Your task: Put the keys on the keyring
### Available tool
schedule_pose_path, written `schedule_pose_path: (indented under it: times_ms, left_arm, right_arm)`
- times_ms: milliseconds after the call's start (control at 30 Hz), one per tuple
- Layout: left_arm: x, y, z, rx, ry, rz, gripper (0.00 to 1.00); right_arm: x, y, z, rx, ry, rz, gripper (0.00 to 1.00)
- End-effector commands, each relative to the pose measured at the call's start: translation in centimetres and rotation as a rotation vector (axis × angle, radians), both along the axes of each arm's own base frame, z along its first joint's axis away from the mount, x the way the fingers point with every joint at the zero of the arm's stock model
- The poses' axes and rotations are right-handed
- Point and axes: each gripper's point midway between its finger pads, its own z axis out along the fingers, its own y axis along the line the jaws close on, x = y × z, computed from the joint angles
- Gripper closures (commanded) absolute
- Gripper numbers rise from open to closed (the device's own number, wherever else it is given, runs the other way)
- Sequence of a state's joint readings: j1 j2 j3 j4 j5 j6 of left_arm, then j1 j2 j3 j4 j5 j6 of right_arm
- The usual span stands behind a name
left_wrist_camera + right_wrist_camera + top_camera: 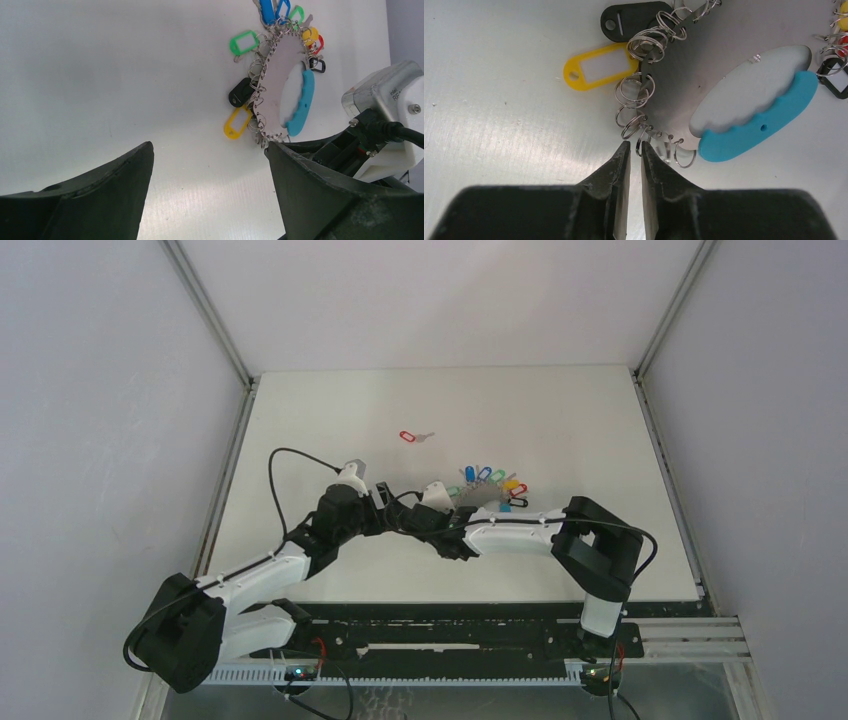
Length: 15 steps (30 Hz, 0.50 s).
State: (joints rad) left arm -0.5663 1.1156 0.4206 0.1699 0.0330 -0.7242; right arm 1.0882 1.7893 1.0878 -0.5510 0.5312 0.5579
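Hovering wide open, the left gripper (207,146) holds nothing. The right gripper (635,145), nearly closed, noses the keyring (684,75); pinch unclear. The key (407,436) lies at its 11 o'clock.

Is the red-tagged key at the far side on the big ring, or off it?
Off. The red-tagged key lies alone on the table, apart from the keyring.

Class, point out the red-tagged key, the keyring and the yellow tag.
red-tagged key (407,436): top view, red tag.
keyring (304,102): left wrist view, light-blue band.
yellow tag (595,67): right wrist view, label window.
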Motion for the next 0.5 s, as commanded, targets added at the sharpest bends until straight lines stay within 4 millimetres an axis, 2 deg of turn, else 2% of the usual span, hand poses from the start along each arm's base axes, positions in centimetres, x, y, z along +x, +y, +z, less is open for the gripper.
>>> schedule_pose_path:
  times_ms: [0,467]
  left_arm:
    - [-0.43,0.13,-0.26,-0.016,0.005,0.000,0.12]
    - [-0.46,0.14,-0.12,-0.017,0.001,-0.001,0.11]
  right_arm:
    - [0.87,1.21,0.76,0.034,-0.032,0.007,0.86]
    - [1.27,0.45,0.17,-0.008,-0.046,-0.009,0.88]
